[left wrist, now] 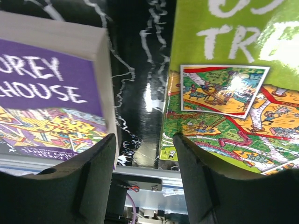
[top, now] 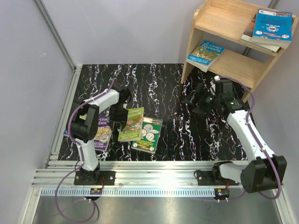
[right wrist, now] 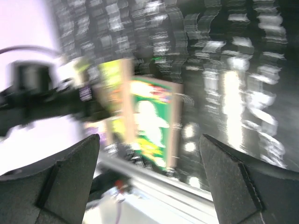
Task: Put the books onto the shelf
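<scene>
I see the black, white-veined counter (top: 163, 84) filling most of my top view, with the shelf (top: 238, 67) standing at its far right corner. The left arm (top: 93, 107) bends in over the near left of the counter. The right arm (top: 247, 130) reaches up toward the foot of the shelf.

Two lots of books are on the shelf. A stack (top: 271, 25) with a blue cover uppermost lies flat at the right end of the top tier. A single blue book (top: 205, 52) lies flat at the left end of the lower tier.

At least four books lie flat on the counter, one mostly hidden under the left arm. The purple book (top: 102, 136) is at the near left, partly under the left arm. The lime book (top: 132, 126) is just to its right. The green book (top: 149, 133) sits beside the lime one and lies partly under its right edge.

My left hand (top: 122, 122) points down over the lime book's left edge. On its wrist camera the left hand (left wrist: 145, 140) is released, its fingers apart with nothing between them. It sits over the bare strip of counter between the purple and lime books. I cannot tell whether either finger touches a book.

My right hand (top: 194, 100) hangs over bare counter near the shelf's foot. Its wrist view is blurred, but the right hand (right wrist: 149, 140) is spread wide and empty.
</scene>
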{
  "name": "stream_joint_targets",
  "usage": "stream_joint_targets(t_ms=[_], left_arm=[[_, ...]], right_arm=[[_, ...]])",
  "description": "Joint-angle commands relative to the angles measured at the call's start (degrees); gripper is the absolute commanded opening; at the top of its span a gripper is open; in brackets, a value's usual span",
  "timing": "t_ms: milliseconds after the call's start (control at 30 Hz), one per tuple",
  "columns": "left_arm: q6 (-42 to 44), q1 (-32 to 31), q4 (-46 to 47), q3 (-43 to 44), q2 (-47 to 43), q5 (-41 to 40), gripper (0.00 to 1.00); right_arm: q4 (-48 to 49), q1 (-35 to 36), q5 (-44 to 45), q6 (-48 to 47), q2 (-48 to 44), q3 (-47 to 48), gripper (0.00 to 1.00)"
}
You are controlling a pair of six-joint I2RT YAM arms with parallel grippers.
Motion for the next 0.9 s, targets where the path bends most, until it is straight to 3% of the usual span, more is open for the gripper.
stream_joint_targets(t_ms=[0, 67, 333, 633, 733, 867], left_arm=[[-3.43, -1.66, 14.59, -1.19, 5.87, 3.37, 0.59], [-3.52, -2.53, 15.03, -0.66, 6.48, 5.12, 0.58], [-3.25, -6.05, 16.26, 2.59, 7.27, 9.43, 0.58], [-4.48, -7.20, 20.04, -3.56, 1.74, 12.95, 0.57], [-4.66, -7.11, 21.36, -5.23, 0.25, 14.18, 0.57], [-4.57, -7.20, 22.06, -5.85, -0.63, 14.89, 0.57]], right_arm=[[20.07, 1.76, -18.02, 8.53, 5.18, -4.27, 0.95], [24.99, 5.61, -16.90, 9.97, 7.81, -3.67, 0.95], [32.03, 16.79, -15.75, 12.69, 33.20, 6.70, 0.93], [28.45, 23.56, -12.50, 11.73, 46.40, 14.27, 0.89], [29.76, 26.37, -12.59, 12.87, 48.78, 14.09, 0.80], [29.59, 28.66, -12.50, 13.05, 49.22, 13.74, 0.38]])
